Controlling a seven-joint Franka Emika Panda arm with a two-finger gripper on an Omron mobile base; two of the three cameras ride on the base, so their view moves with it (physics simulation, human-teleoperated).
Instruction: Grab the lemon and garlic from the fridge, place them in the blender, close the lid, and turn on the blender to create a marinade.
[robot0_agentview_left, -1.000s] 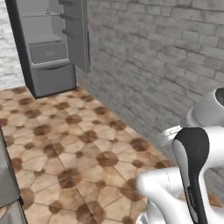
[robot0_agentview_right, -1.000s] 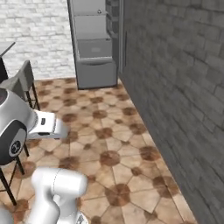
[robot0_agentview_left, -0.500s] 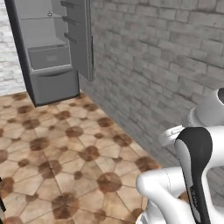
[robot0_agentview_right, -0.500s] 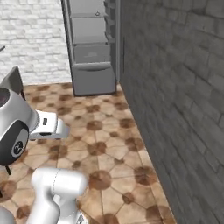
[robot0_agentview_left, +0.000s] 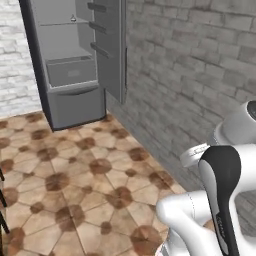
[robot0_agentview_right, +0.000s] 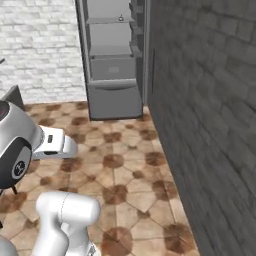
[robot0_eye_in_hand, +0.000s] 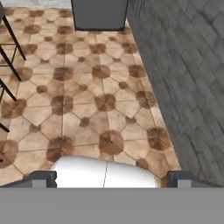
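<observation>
The fridge (robot0_agentview_left: 70, 65) stands at the far end of the room, tall and dark grey, with its door swung open against the brick wall. Its lighter inside shows flat shelves and a wide grey drawer (robot0_agentview_right: 112, 67). A tiny pale thing (robot0_agentview_left: 73, 19) lies on an upper shelf (robot0_agentview_right: 120, 18), too small to name. The fridge's foot (robot0_eye_in_hand: 99, 15) sits at the top of the hand view. My gripper (robot0_eye_in_hand: 111, 178) is open above the tiled floor, fingertips (robot0_eye_in_hand: 43, 177) wide apart and nothing between them. Lemon, garlic, blender and lid are out of view.
A dark grey brick wall (robot0_agentview_right: 210, 100) runs along the right side up to the fridge. A white brick wall (robot0_agentview_right: 40, 45) closes the back left. Thin black furniture legs (robot0_eye_in_hand: 8, 43) stand on the left, also at the floor's left edge (robot0_agentview_left: 2, 200).
The whole picture has shifted: the base has driven toward the fridge, which now looks larger and nearer. The gripper has stayed open.
</observation>
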